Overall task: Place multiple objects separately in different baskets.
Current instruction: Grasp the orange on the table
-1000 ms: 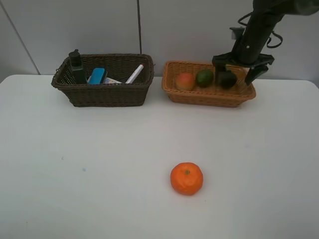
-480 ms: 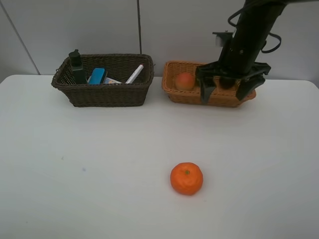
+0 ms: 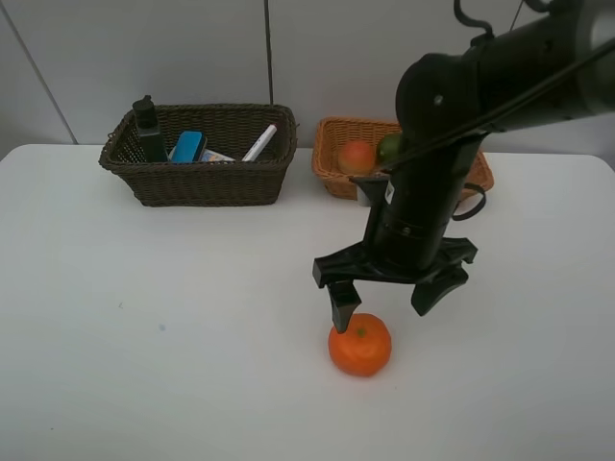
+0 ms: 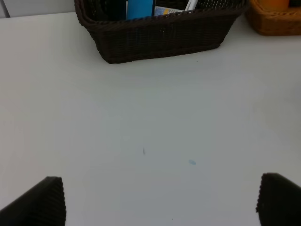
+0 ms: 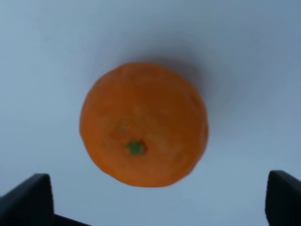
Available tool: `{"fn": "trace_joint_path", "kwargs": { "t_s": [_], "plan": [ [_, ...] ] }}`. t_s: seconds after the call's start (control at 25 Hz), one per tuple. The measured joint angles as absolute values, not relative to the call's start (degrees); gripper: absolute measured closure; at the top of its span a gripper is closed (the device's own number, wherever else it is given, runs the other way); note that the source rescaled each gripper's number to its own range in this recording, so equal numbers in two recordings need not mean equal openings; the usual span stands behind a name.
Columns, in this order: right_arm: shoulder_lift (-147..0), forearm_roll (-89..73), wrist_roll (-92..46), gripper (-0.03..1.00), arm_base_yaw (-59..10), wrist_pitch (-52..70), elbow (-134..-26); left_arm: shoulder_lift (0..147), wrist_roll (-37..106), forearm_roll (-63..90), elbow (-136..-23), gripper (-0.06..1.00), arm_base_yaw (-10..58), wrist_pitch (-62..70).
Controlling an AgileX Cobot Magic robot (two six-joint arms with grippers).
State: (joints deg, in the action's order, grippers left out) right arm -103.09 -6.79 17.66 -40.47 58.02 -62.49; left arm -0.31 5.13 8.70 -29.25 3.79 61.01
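An orange fruit (image 3: 359,344) lies alone on the white table near its front. My right gripper (image 3: 386,298) hangs open just above and behind it, fingers spread wider than the fruit. In the right wrist view the orange fruit (image 5: 143,125) fills the middle, ahead of the open right gripper (image 5: 155,203). The dark brown basket (image 3: 197,182) holds a green pump bottle (image 3: 146,128), a flat blue block (image 3: 186,146) and a marker (image 3: 259,142). The light basket (image 3: 330,163) holds a red-orange fruit (image 3: 356,156) and a green fruit (image 3: 387,147), partly behind the arm. My left gripper (image 4: 160,193) is open over bare table.
Both baskets stand side by side along the table's far edge, against a grey wall. In the left wrist view the dark basket (image 4: 160,33) is ahead and the light basket (image 4: 277,21) shows at a corner. The right arm blocks much of the light basket.
The right arm has swung from over the light basket forward and down to just above the orange fruit, still open. The dark fruit is now hidden behind it.
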Motion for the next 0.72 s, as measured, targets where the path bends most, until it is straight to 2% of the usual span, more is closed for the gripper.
{"fn": "trace_joint_path", "kwargs": {
  "t_s": [0.2, 0.72],
  "plan": [
    [-103.09, -7.27, 17.85, -0.03, -43.21, 51.63, -59.15, -0.31, 5.13, 8.7, -29.25, -0.06, 3.79, 61.01],
    [-105.88, -6.63, 18.04, -0.03, -43.62, 43.51, -55.78, -0.31, 5.13, 8.7, -29.25, -0.06, 3.79, 61.01]
  ]
}}
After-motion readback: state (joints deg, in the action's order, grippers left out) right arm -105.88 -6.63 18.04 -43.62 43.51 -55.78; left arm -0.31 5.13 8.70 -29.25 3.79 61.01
